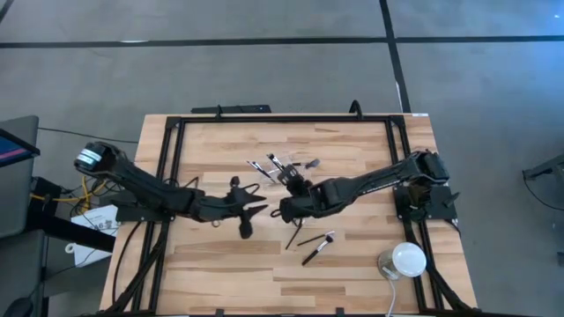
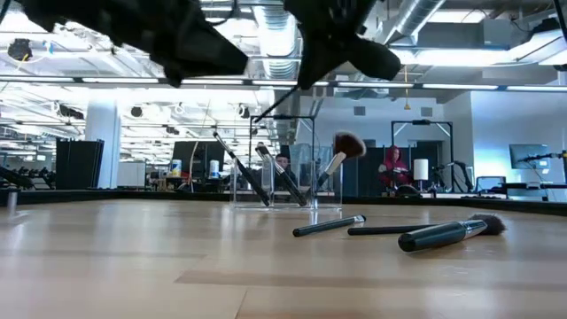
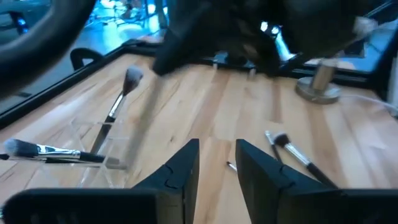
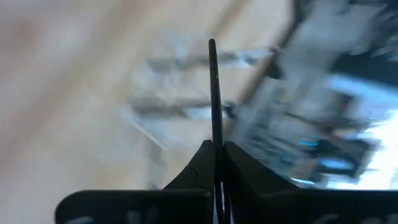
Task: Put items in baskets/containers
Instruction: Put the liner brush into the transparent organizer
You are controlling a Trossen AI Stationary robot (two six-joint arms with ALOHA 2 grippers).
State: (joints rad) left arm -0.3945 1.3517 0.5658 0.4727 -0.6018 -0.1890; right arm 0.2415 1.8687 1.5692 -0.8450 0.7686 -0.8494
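saw the left gripper (image 1: 261, 209) above the table (image 1: 352, 264) near its middle, fingers (image 3: 180, 177) parted a little with bare wood between them and nothing held. saw the right gripper (image 1: 278, 211) just beside it, tip to tip in the high view, fingers (image 4: 198, 163) pinched tight on one slim dark brush (image 4: 214, 106) whose handle stood straight out between them. found the clear container (image 2: 285, 161) upright toward the far middle of the table, with several brushes leaning in it: two dark handles (image 2: 237, 168) slanting one way, a fluffy brown-headed brush (image 2: 341, 152) slanting the other. noted three brushes lying flat on the wood nearer the front: a thin black one (image 2: 330, 225), a second thin one (image 2: 390, 230) close behind it, and a thicker brush with a dark bristle head (image 2: 447, 232). in the high view, found loose brushes (image 1: 317, 248) just in front of the right gripper. spotted a white round dome (image 1: 405, 261) near the table's front right corner, well apart from the brushes. could not tell whether the held brush touched the container.
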